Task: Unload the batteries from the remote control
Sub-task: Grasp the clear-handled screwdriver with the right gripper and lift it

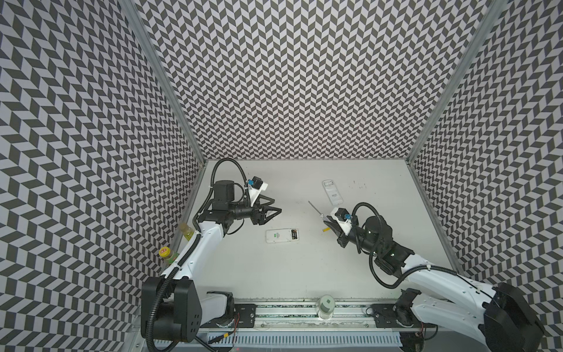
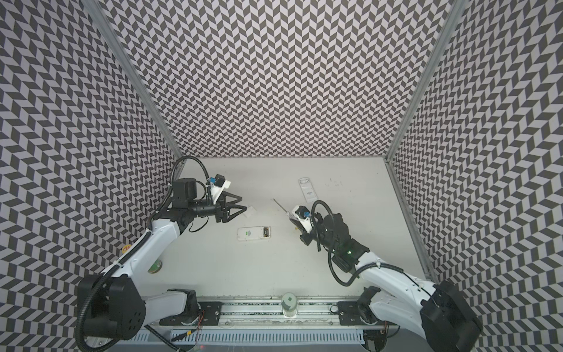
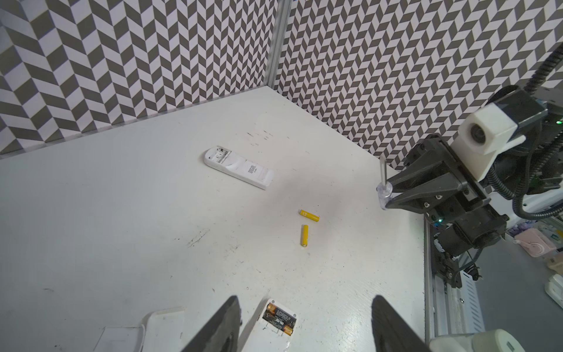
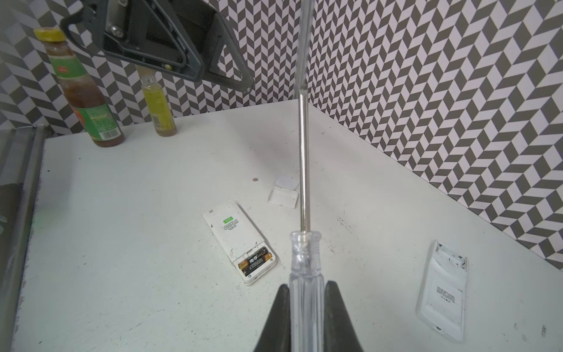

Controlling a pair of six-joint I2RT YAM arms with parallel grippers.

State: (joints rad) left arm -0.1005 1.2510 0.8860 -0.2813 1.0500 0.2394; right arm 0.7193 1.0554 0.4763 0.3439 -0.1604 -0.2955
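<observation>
Two black batteries sit in the near remote; two yellow batteries lie loose on the worktop.
The left tool hangs open and empty just behind the near remote. The right tool is clamped on the screwdriver. Only the left wrist view shows both yellow batteries, between the near remote and the far remote.

Grey-and-white chevrons pattern the walls around my white, dark-scuffed desk. The far remote is white. The near remote is white with a green label, and its batteries are black with gold ends. The loose batteries are yellow. My right hand is dark grey. My screwdriver has a clear handle and a silver shaft.
</observation>
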